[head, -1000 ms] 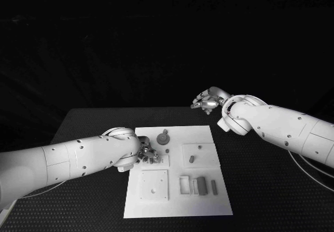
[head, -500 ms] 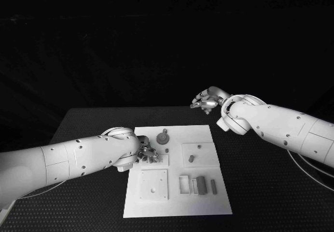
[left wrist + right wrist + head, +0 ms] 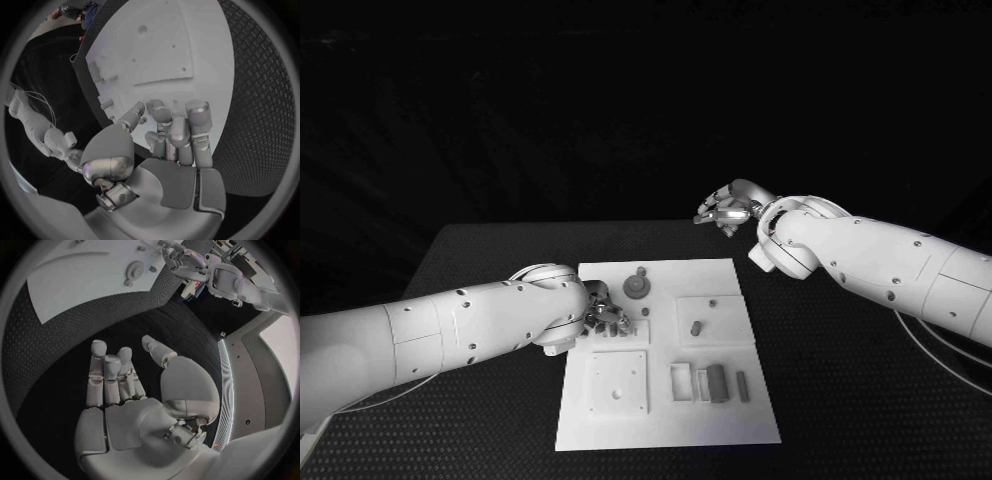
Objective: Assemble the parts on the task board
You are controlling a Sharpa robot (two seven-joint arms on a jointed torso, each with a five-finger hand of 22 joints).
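Head view: task board (image 3: 668,400) lies mid-table, long axis running away from the robot. Parts on it: a round disc part (image 3: 636,288) near the far edge, a small peg (image 3: 697,327) standing in the square plate right of centre, and two open white trays, a thick grey block and one slim bar (image 3: 717,383) by the near right corner, probably staged there for pickup. Left hand (image 3: 604,317) sits low over the board's left edge, just beside the disc part, fingers curled down toward the surface. My read: it is working a small part there, but whether it holds anything I cannot tell from this angle. Right hand (image 3: 727,210) is raised off the board beyond the far right corner, well apart from all the parts, likely parked clear so the left has room. Left wrist view: left hand (image 3: 165,137) has its fingers bunched close together with tips pointing at the task board (image 3: 162,50); something small may sit between the tips, too unclear to call. Right wrist view: right hand (image 3: 125,385) has fingers lying side by side, lightly curled, thumb apart, palm bare, touching nothing; the task board (image 3: 81,280) is far off with the left hand (image 3: 181,260) on it.
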